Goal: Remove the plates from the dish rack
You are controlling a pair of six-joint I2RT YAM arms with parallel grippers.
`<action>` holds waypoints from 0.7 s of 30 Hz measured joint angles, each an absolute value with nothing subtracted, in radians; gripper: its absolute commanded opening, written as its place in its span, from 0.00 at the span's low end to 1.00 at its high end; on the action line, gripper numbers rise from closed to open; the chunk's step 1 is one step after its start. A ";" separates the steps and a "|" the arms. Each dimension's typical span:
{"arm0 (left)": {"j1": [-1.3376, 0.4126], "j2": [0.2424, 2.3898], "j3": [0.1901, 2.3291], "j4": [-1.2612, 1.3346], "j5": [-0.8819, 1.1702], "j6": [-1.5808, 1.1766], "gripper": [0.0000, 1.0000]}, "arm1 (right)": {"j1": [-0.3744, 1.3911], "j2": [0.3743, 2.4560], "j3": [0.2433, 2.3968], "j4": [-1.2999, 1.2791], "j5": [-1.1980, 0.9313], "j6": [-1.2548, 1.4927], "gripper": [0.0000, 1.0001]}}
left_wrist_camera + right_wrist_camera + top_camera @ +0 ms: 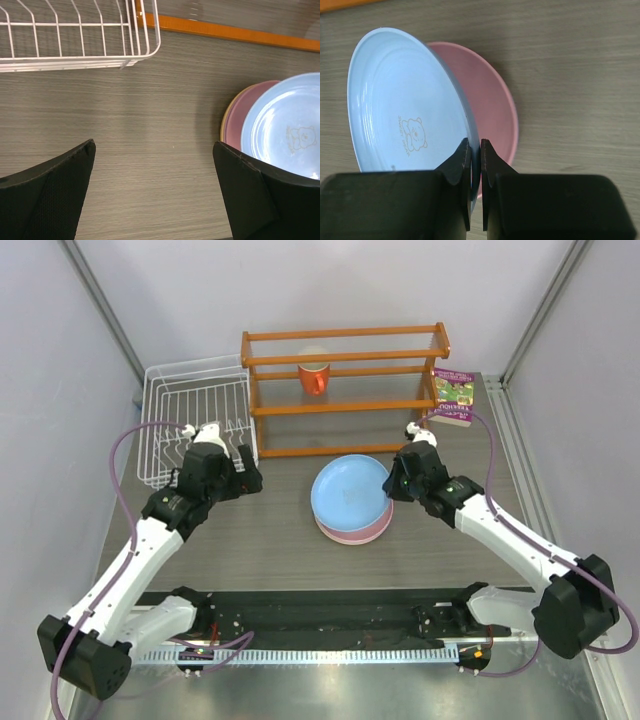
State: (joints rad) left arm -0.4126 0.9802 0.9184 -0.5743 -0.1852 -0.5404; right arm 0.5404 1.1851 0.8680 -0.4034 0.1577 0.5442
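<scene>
My right gripper (475,150) is shut on the rim of the light blue plate (405,105), holding it tilted over the pink plate (492,105) that tops a stack on the table. The blue plate (348,488) and pink plate (352,531) show mid-table in the top view, with my right gripper (393,483) at the blue plate's right edge. In the left wrist view a yellow-orange rim (223,122) peeks from under the pink plate (245,110). The lilac plate is hidden. The white wire dish rack (193,420) holds no plates. My left gripper (243,472) is open and empty beside the rack.
An orange wooden shelf frame (345,390) stands at the back with an orange mug (314,377) in it. A small book (453,395) lies at the back right. The rack's corner (145,47) is near my left gripper (152,165).
</scene>
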 measured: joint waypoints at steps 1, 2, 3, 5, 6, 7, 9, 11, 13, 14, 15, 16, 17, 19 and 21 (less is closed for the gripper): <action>-0.412 0.979 0.915 -0.574 -0.190 -0.539 0.99 | 0.532 1.184 0.853 -0.410 0.160 0.544 0.08; -0.413 0.977 0.911 -0.572 -0.195 -0.537 1.00 | 0.524 1.184 0.839 -0.414 0.160 0.543 0.08; -0.412 0.975 0.908 -0.573 -0.200 -0.536 0.99 | 0.515 1.184 0.826 -0.421 0.159 0.542 0.08; -0.412 0.972 0.902 -0.573 -0.211 -0.532 1.00 | 0.501 1.184 0.808 -0.435 0.159 0.534 0.08; -0.412 0.968 0.899 -0.572 -0.218 -0.529 1.00 | 0.496 1.185 0.801 -0.439 0.159 0.530 0.08; -0.412 0.965 0.896 -0.573 -0.221 -0.523 0.99 | 0.489 1.185 0.796 -0.439 0.159 0.526 0.08; -0.412 0.957 0.892 -0.573 -0.229 -0.517 0.99 | 0.476 1.192 0.789 -0.435 0.155 0.521 0.09; -0.412 0.952 0.892 -0.572 -0.236 -0.515 0.99 | 0.467 1.205 0.788 -0.426 0.149 0.517 0.11; -0.412 0.952 0.892 -0.572 -0.240 -0.515 1.00 | 0.461 1.220 0.786 -0.415 0.140 0.514 0.14; -0.413 0.952 0.891 -0.572 -0.241 -0.514 0.99 | 0.459 1.230 0.786 -0.408 0.136 0.513 0.21; -0.412 0.952 0.891 -0.573 -0.243 -0.515 0.99 | 0.457 1.237 0.785 -0.402 0.131 0.512 0.23; -0.413 0.952 0.891 -0.572 -0.244 -0.514 0.99 | 0.455 1.246 0.785 -0.393 0.122 0.512 0.25; -0.412 0.953 0.891 -0.572 -0.244 -0.514 1.00 | 0.455 1.256 0.785 -0.381 0.116 0.510 0.31; -0.413 0.957 0.891 -0.572 -0.244 -0.514 0.99 | 0.455 1.278 0.785 -0.360 0.099 0.506 0.39; -0.413 0.962 0.889 -0.571 -0.244 -0.514 1.00 | 0.455 1.299 0.785 -0.342 0.084 0.503 0.57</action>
